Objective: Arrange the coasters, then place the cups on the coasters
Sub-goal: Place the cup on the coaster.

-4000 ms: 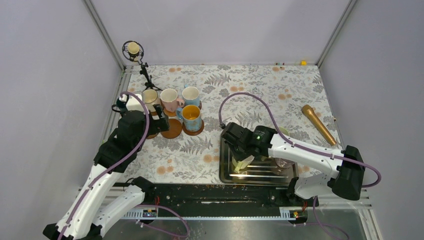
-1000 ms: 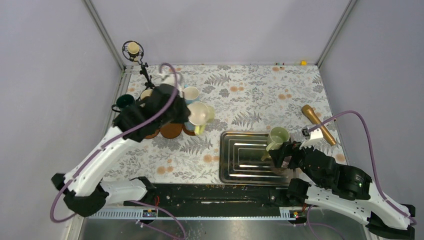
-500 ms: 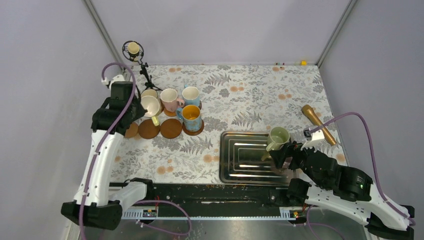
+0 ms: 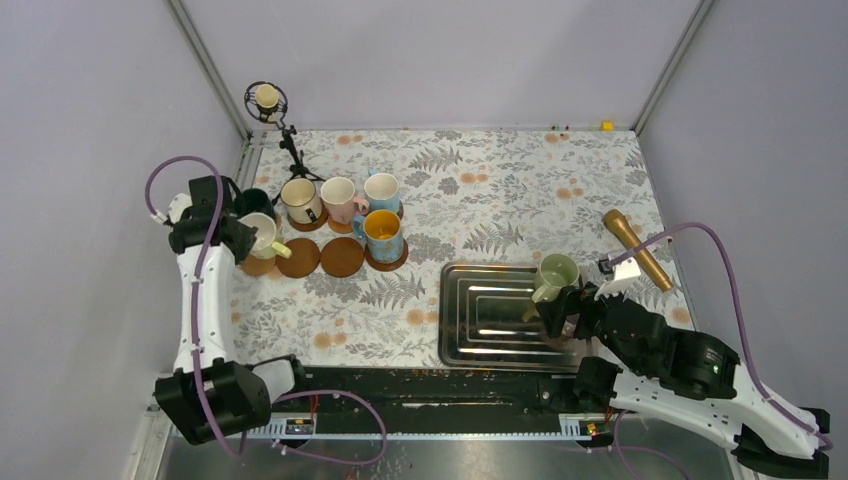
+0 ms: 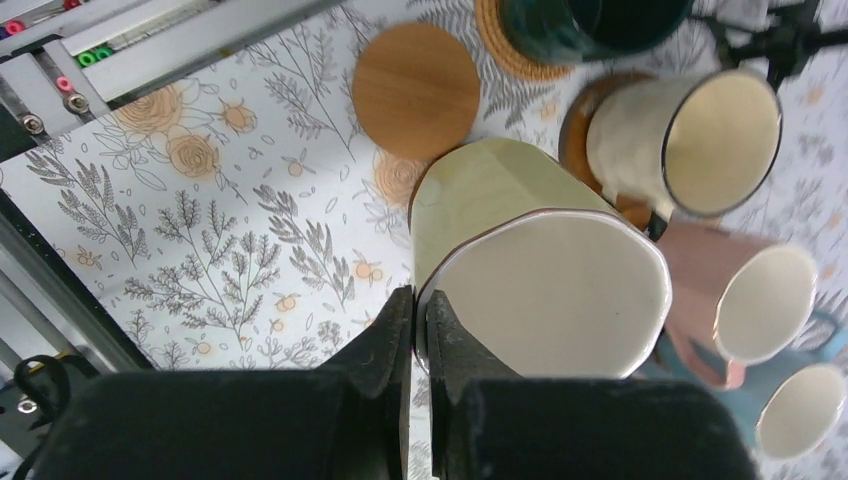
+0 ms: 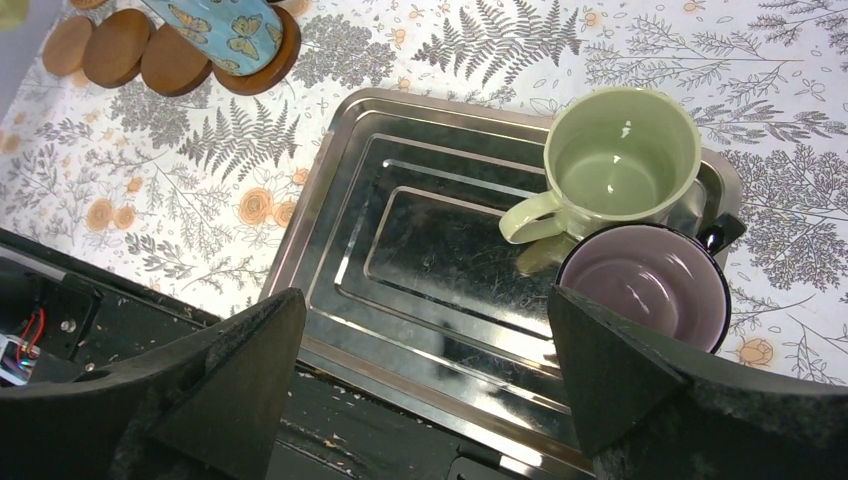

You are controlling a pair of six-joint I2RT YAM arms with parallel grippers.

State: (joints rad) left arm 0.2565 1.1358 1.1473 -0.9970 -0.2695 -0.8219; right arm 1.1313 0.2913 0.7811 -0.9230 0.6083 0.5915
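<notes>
My left gripper (image 5: 420,300) is shut on the rim of a pale yellow cup (image 5: 540,270), one finger inside and one outside. From above, this cup (image 4: 262,235) hangs over the leftmost coaster (image 4: 256,266); whether they touch I cannot tell. Two bare coasters (image 4: 298,258) (image 4: 342,257) lie beside it. Dark green (image 4: 253,203), beige (image 4: 299,200), pink (image 4: 338,198), light blue (image 4: 381,190) and butterfly-patterned blue (image 4: 382,235) cups stand on coasters. My right gripper (image 6: 425,330) is open above the tray (image 6: 400,250), which holds a pale green cup (image 6: 620,165) and a mauve cup (image 6: 645,285).
A small microphone stand (image 4: 268,100) rises at the back left corner, close to the cup group. A golden rod-like microphone (image 4: 636,248) lies to the right of the tray. The left wall and frame rail run close to my left arm.
My left arm has carried the pale yellow cup leftward past the cup group to the leftmost coaster. The right arm has risen and opened over the tray.
</notes>
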